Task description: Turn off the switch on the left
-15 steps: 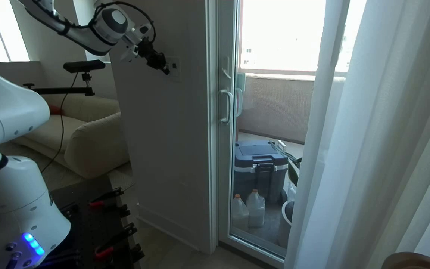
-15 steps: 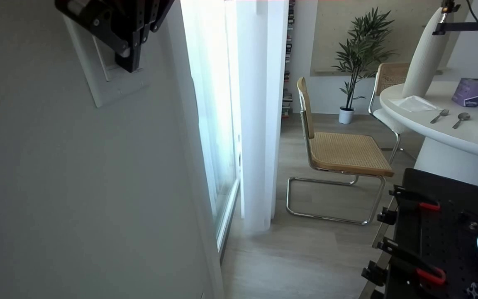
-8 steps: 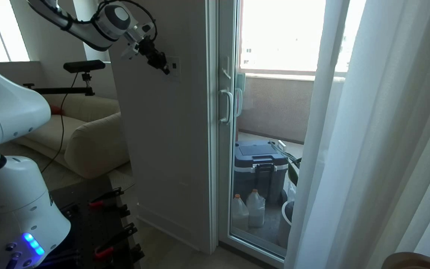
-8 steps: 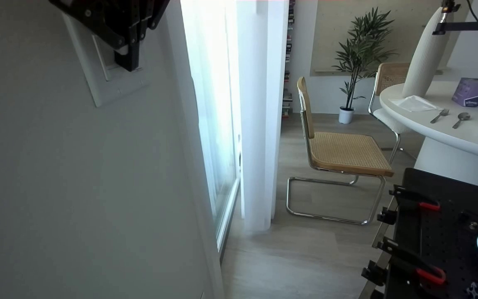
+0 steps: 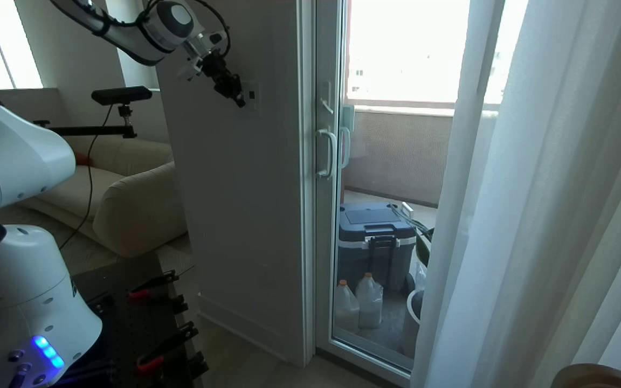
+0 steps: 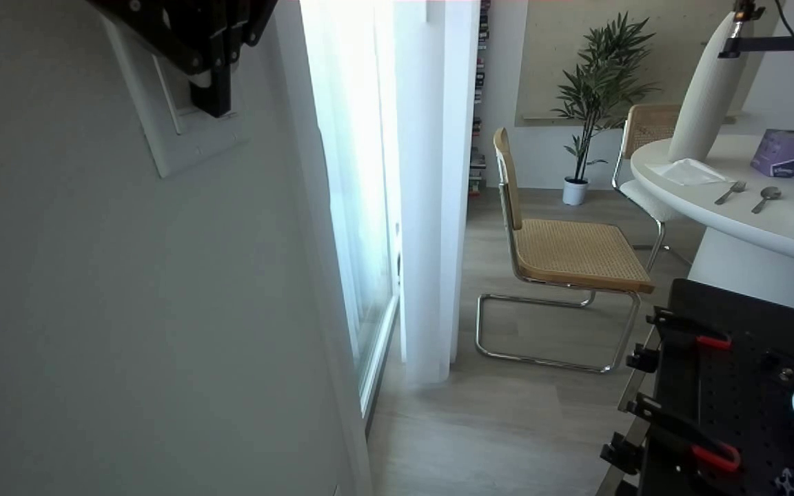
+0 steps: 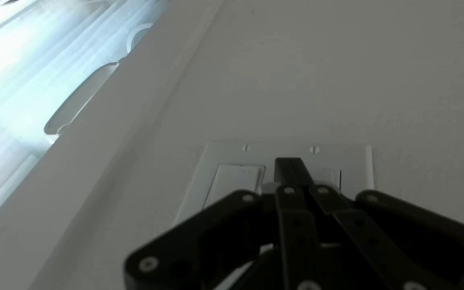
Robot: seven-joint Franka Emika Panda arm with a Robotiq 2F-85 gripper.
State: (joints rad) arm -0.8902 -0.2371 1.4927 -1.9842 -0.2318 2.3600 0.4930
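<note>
A pale wall plate [image 7: 280,150] with two flat rocker switches fills the lower middle of the wrist view. That view seems turned over: the door lies to its left, but right of the plate in an exterior view. The switch on the left [image 6: 179,96] shows behind my gripper [image 6: 211,102] in an exterior view. In the wrist view I take it for the right-hand rocker [image 7: 326,175], mostly covered by my fingers [image 7: 290,169]. Both fingertips are together with nothing between them, at the rocker's lower part; contact cannot be told. The neighbouring switch [image 7: 234,179] shows more fully.
A glass door with a handle [image 5: 328,153] and white curtains [image 5: 547,188] stand right of the plate. A camera on a bar [image 5: 122,96] and a sofa [image 5: 143,210] lie left. Black clamps [image 6: 686,430] line the robot's table, and a cane chair [image 6: 576,255] stands beyond.
The forearm has shifted up and to the right, and the gripper's body tilts a little more steeply. Its fingertips stay almost in place at the plate, still together.
</note>
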